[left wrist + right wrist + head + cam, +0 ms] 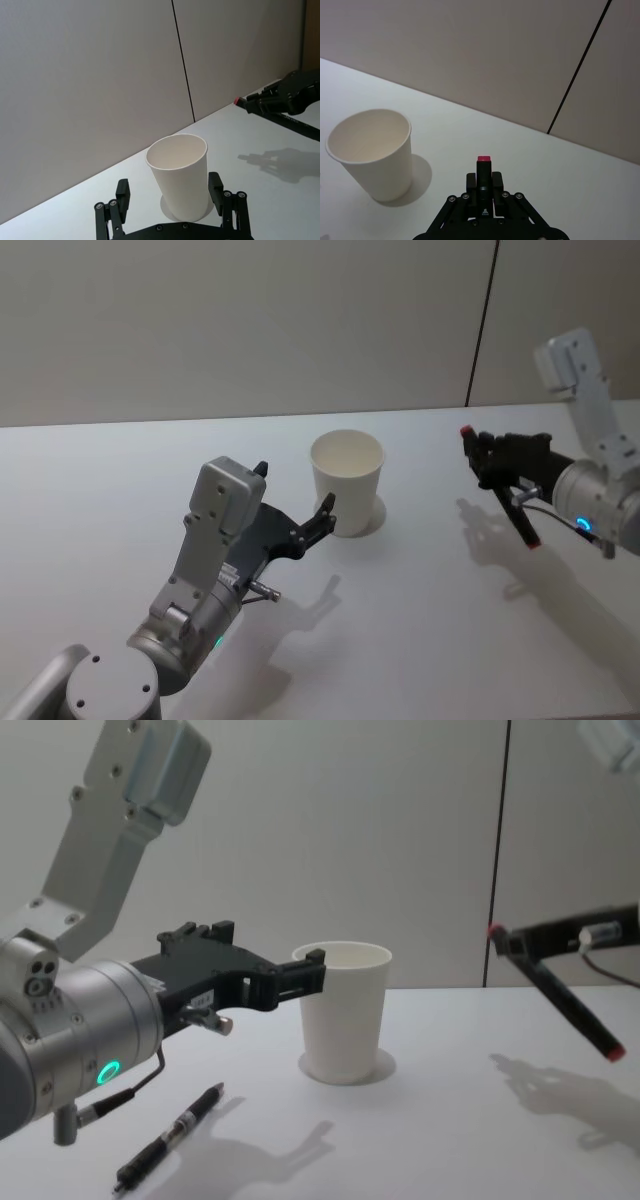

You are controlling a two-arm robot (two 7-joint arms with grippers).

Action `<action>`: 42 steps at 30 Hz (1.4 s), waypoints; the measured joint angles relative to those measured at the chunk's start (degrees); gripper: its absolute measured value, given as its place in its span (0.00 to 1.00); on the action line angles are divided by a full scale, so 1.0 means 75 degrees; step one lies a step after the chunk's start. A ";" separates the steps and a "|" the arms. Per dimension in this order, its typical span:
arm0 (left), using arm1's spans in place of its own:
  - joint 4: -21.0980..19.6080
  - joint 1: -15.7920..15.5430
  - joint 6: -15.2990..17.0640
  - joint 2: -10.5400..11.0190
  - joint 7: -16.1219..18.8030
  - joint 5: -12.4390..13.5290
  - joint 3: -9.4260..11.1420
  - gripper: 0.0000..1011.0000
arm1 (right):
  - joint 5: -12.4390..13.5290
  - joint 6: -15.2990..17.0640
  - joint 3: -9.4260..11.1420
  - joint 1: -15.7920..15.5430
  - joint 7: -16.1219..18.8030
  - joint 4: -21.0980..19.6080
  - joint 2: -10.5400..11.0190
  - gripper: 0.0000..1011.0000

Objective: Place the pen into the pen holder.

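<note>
**Two grippers beside one pen holder**

The left gripper [295, 490] is spread wide, and the pen holder [347, 485] stands upright between its fingertips on the table [420, 640]. A tilted pen [522, 523] is clamped in the right gripper [487, 458], raised off the table to the right of the pen holder.

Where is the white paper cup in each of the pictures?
Head view: the cup stands at the picture's centre.
Chest view: cup central too, seen side-on.
Left wrist view: cup seen between the open fingers of the left gripper.
Right wrist view: cup beyond the right gripper, on the robot's left of its pen.
Shared landmark: the dark wall seam behind the table.
</note>
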 joint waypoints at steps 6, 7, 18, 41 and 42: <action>0.0000 0.0000 0.0000 0.0000 0.0000 0.0000 0.0000 0.99 | 0.0060 -0.0632 0.0053 -0.0139 -0.0092 -0.0158 0.0079 0.17; -0.0001 0.0000 0.0000 0.0001 0.0000 0.0000 0.0000 0.99 | 0.0074 -0.0843 0.0065 -0.0170 -0.0119 -0.0189 0.0097 0.17; 0.0000 0.0000 0.0000 0.0000 0.0000 0.0000 0.0000 0.99 | 0.0101 -0.2207 0.0097 -0.0261 -0.0284 -0.0215 0.0122 0.17; 0.0000 0.0000 0.0000 0.0000 0.0000 0.0000 0.0000 0.99 | 0.0040 -0.3921 -0.0068 0.0211 -0.0251 0.0554 -0.0218 0.17; 0.0000 0.0000 0.0000 0.0000 0.0000 0.0000 0.0000 0.99 | 0.0040 -0.3921 -0.0068 0.0211 -0.0251 0.0554 -0.0218 0.17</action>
